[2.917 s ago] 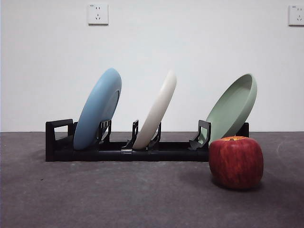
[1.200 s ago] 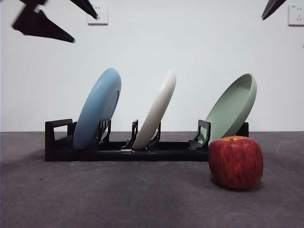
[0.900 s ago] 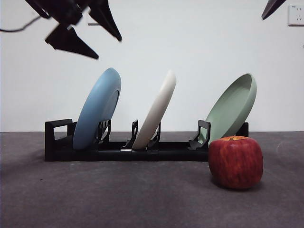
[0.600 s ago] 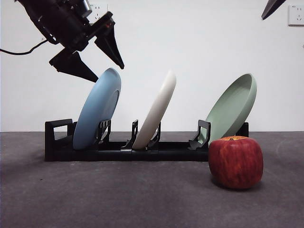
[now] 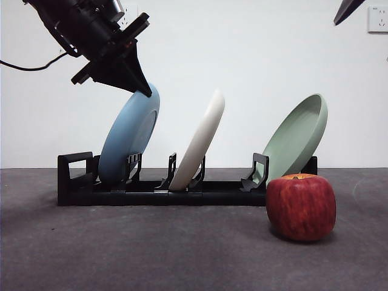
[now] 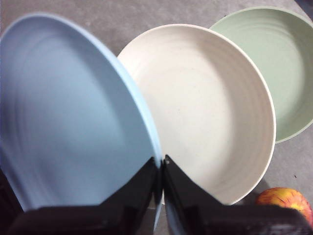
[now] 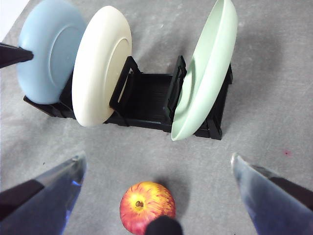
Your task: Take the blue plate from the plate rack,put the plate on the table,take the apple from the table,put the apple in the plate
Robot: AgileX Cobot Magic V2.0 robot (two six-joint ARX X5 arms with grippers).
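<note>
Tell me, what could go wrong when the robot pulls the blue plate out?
The left gripper pinches only the top rim of the blue plate, so it might slip. The cream plate leans close beside it and could get bumped. The plate rack might drag along if the plate snags.

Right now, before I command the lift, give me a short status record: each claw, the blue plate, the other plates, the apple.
left claw: shut on the top rim of the blue plate
right claw: open, hanging above the apple, holding nothing
blue plate: in the end slot of the plate rack, leaning
cream-white plate: middle slot, untouched
pale green plate: far end slot, untouched
apple: upright on the table, in front of the green plate's end of the rack
stage: plate gripped, not lifted out
</note>
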